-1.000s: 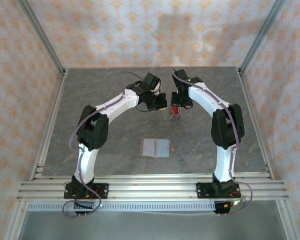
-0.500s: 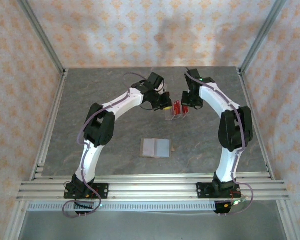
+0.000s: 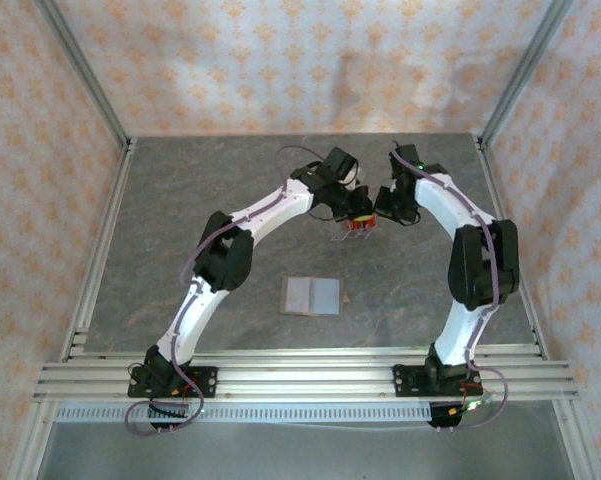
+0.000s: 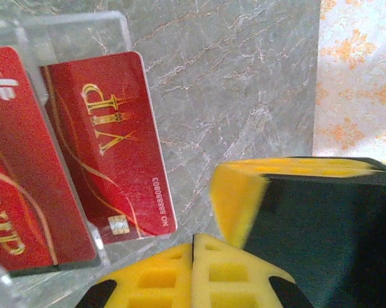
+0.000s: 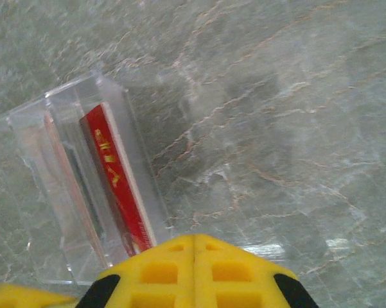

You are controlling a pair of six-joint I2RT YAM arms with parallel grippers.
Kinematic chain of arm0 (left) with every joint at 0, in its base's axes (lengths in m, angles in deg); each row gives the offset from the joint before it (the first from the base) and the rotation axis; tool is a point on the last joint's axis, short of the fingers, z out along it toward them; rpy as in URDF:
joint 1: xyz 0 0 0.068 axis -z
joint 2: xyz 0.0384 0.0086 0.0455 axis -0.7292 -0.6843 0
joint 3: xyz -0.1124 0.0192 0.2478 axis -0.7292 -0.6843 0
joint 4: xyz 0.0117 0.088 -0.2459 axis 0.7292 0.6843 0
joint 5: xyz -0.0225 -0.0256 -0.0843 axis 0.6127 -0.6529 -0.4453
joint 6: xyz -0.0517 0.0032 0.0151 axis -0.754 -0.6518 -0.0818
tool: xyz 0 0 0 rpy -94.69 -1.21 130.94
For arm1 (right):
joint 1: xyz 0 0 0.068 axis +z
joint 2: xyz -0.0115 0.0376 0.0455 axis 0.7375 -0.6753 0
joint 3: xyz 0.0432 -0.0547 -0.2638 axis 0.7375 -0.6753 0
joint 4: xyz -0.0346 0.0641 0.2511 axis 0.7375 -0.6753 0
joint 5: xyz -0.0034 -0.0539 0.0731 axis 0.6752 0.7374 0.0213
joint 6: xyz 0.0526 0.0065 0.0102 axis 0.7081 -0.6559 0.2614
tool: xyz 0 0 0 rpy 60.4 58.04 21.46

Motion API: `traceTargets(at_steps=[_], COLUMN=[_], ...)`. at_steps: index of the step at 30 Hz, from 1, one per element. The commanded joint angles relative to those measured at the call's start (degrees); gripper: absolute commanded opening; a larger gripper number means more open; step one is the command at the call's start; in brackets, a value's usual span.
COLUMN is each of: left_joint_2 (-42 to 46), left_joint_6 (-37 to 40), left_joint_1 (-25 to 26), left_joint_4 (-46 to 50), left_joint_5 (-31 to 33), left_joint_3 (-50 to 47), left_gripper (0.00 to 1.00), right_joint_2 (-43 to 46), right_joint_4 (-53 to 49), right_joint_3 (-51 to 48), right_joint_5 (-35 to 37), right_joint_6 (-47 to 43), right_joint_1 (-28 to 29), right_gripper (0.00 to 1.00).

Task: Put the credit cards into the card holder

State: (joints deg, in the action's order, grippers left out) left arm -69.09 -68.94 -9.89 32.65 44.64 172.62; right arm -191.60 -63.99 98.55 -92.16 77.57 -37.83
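Far mid-table, credit cards (image 4: 106, 147) stand edgewise, parallel, in clear rack (image 4: 83, 32); L hand (image 4: 193, 240), R hand (image 5: 193, 239) clenched empty.

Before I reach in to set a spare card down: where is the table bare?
Bare: the table from left arm to side rail; the strip between card holder and front rail. Crowded: far centre, where left pincer and right pincer crowd the clear rack of red VIP cards.

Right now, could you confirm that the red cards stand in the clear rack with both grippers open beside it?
Not quite: both are shut. The wrist views show the left gripper and right gripper closed tight. The cards do stand in the rack.
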Motion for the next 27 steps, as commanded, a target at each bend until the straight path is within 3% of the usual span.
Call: traceTargets(at_steps=[1, 27], left_joint_2=[-1.7, -9.4], left_joint_6=[-2.1, 3.7], left_joint_1=[-0.3, 0.3], left_joint_4=[2.2, 12.3], left_joint_5=[-0.7, 7.4], left_joint_3=[3.2, 15.1], left_gripper=[0.0, 0.0], right_joint_2=[3.4, -2.8], right_joint_4=[3.2, 8.7], right_joint_3=[-2.5, -4.7], right_joint_5=[-2.4, -8.3], right_joint_6=[3.3, 6.7], right_joint_1=[-2.9, -3.2], right_gripper=[0.01, 0.01])
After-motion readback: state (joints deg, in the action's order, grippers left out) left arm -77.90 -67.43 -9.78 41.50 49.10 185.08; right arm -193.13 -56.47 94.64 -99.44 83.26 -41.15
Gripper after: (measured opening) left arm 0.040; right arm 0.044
